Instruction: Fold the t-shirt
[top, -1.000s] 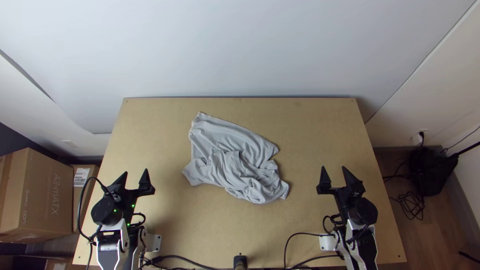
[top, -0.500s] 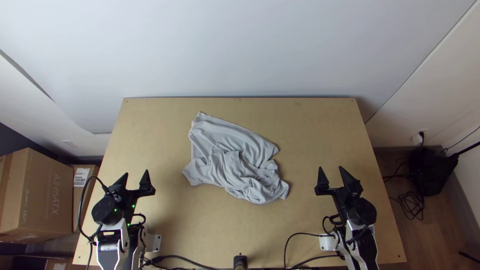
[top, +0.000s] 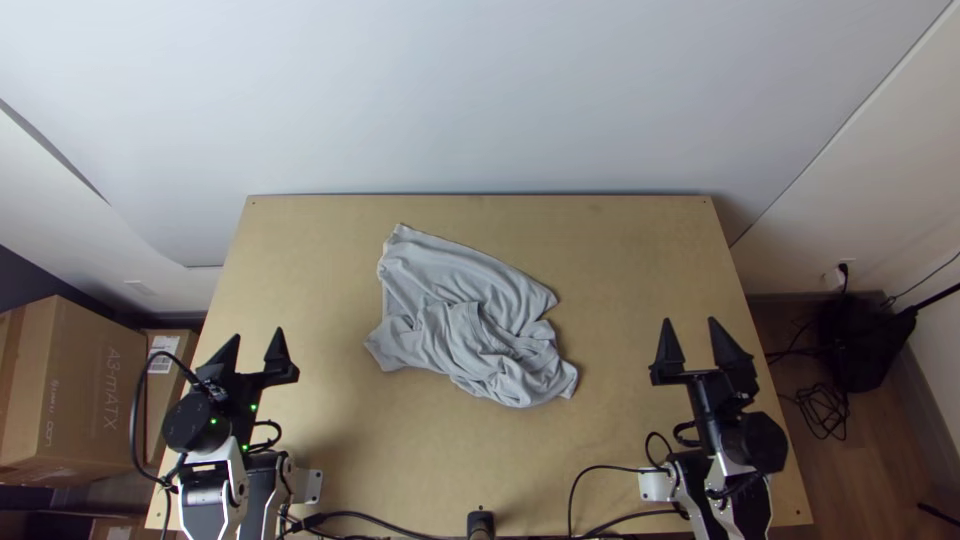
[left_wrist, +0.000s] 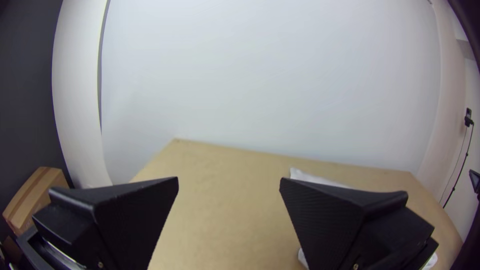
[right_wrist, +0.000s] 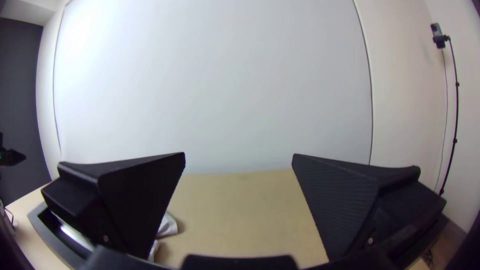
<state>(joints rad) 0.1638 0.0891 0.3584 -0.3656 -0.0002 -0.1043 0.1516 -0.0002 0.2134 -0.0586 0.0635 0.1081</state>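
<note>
One t-shirt (top: 460, 345), light grey, lying mid-frame in the top view on the wooden table (top: 620, 260); upper part loosely spread with creases, lower part bunched. One left gripper (top: 257, 332), lower left of the frame, fingers well apart, holding nothing. One right gripper (top: 690, 319), lower right, likewise parted and unladen; both clear of the cloth. Foreseeable faults: a pinch into the bunched part could gather several layers and fold the tangle inward; a shallow grasp on an edge could slip; a pull from one side alone could drag the whole shirt or twist it further; hidden sleeves could leave the fold crooked. Printed matter: lettering on a large cardboard box (top: 95, 390), left edge; one white label (top: 166, 343) on a smaller carton beside it, wording untranscribed.
</note>
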